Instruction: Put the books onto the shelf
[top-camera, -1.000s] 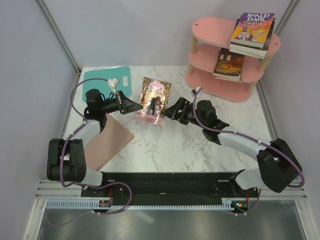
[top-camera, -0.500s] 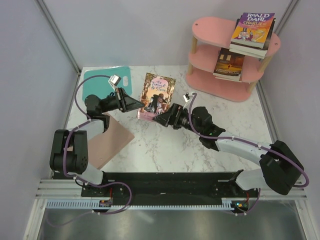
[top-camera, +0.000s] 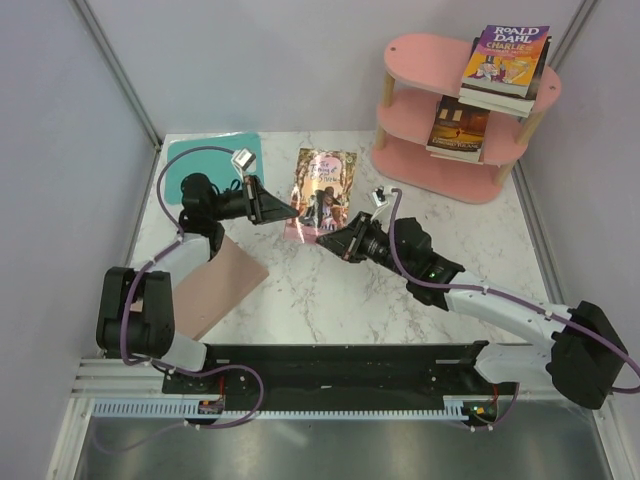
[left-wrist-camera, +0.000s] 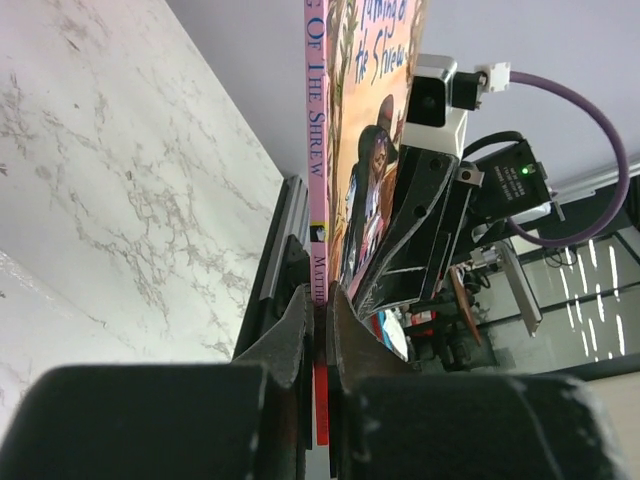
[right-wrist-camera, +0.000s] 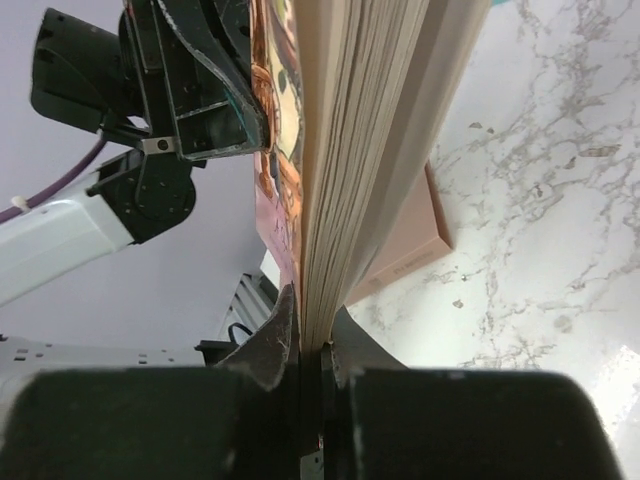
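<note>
pink book (top-camera: 322, 188), cover up — long axis runs toward the back wall (top-camera: 300, 60).

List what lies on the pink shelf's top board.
A purple-orange Roald Dahl book lies on the top board, stacked on at least one other book. Only the lower book's pale page edges show; its cover is hidden.

Book (top-camera: 325, 180) left of shelf (top-camera: 420, 55) — mat (top-camera: 215, 165) farther left
</note>
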